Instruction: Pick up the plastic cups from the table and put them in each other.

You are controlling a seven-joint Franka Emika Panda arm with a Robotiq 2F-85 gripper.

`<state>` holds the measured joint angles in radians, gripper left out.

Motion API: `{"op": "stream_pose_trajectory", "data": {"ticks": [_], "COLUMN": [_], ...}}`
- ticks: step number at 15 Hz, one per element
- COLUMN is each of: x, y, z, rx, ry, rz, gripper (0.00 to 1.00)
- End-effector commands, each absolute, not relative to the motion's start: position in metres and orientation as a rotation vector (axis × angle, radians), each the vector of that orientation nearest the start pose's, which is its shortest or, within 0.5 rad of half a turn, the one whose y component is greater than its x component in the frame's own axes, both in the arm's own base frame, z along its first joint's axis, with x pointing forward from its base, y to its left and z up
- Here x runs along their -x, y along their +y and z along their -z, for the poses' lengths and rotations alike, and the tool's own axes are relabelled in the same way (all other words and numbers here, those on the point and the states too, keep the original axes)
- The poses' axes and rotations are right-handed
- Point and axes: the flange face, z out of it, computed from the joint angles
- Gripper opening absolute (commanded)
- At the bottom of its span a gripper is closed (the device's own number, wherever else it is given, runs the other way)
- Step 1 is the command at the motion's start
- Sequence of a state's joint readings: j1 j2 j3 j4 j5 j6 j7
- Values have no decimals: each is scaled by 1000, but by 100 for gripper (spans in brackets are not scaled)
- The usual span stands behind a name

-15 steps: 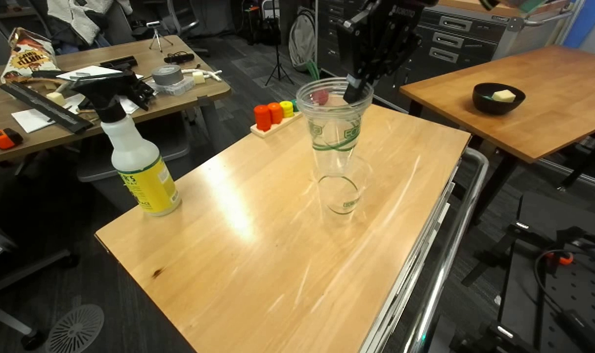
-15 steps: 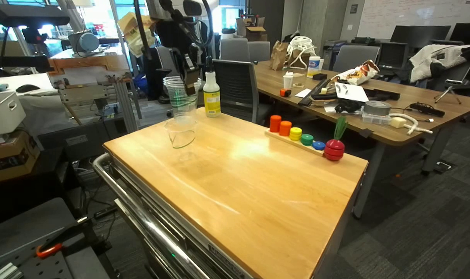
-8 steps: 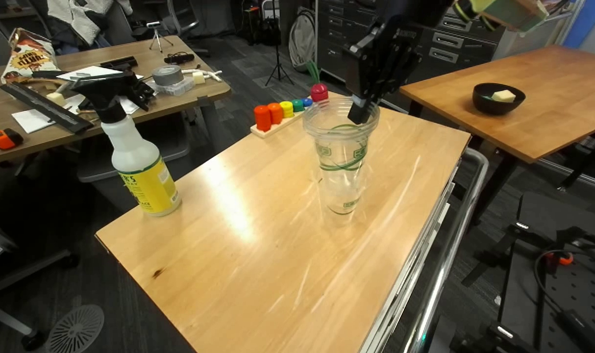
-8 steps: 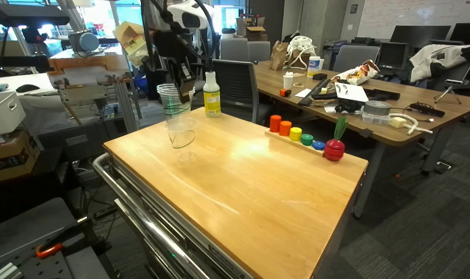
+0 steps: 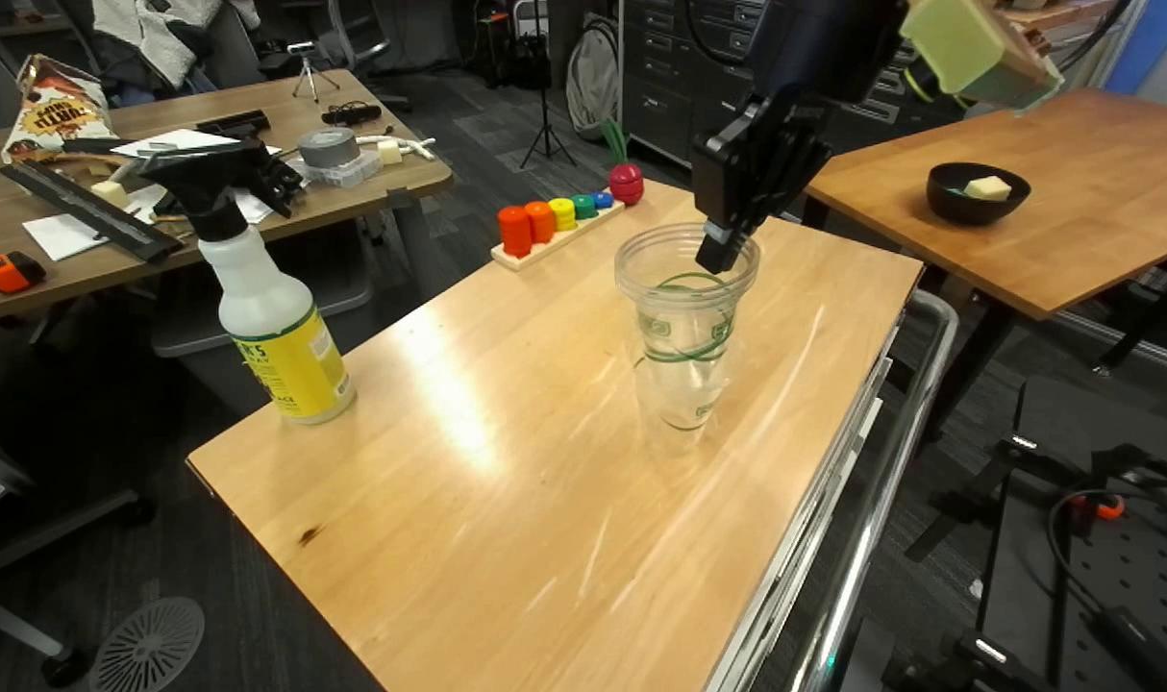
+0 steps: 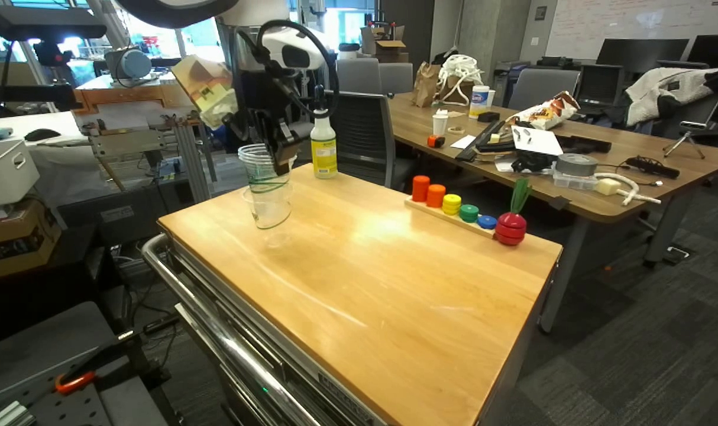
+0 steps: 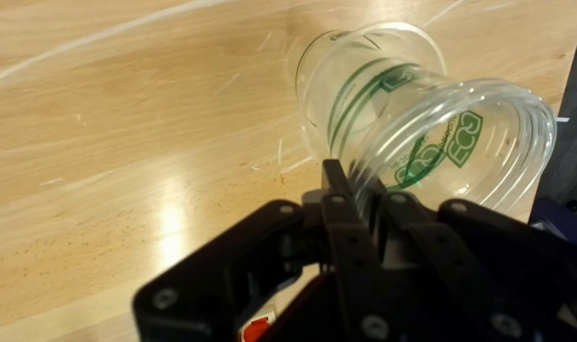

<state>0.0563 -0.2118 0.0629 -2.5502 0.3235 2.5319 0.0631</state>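
My fingers [image 7: 338,211] are nearly together, only thin plastic between them — I have hold of one side of a stack of clear ECO-marked cups [image 7: 464,137] (several rims; I can't count them). Its base looks to be inside a lower cup [image 5: 685,408], nearer the railed edge of the wooden counter [image 5: 507,538] than the opposite one. Most nesting seems done — full seating and letting go are left, I judge. Beyond, by a corner, stands a yellow-labelled spray bottle [image 5: 281,332].

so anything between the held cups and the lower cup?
Nothing visible. The gripper grips the held cups at the rim, and their lower end overlaps the lower cup in the wrist view. How deep they sit, I can't tell through the clear plastic.
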Motion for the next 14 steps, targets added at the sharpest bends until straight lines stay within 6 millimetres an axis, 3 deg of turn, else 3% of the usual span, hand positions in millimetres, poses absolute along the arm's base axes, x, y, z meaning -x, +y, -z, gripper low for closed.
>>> {"op": "stream_pose_trajectory", "data": {"ticks": [1,5,6,8,14], "x": [-456,-454,-453,-450,-438], "y": [50,54,56,58,57], "z": [-364,-361,-360,-357,-349], "rx": [2863,2847,2848,2862,2884], "ry": [248,202,191,158,128], "rz": [325,333,337,336,324], "gripper": [2,7,34,42,88]}}
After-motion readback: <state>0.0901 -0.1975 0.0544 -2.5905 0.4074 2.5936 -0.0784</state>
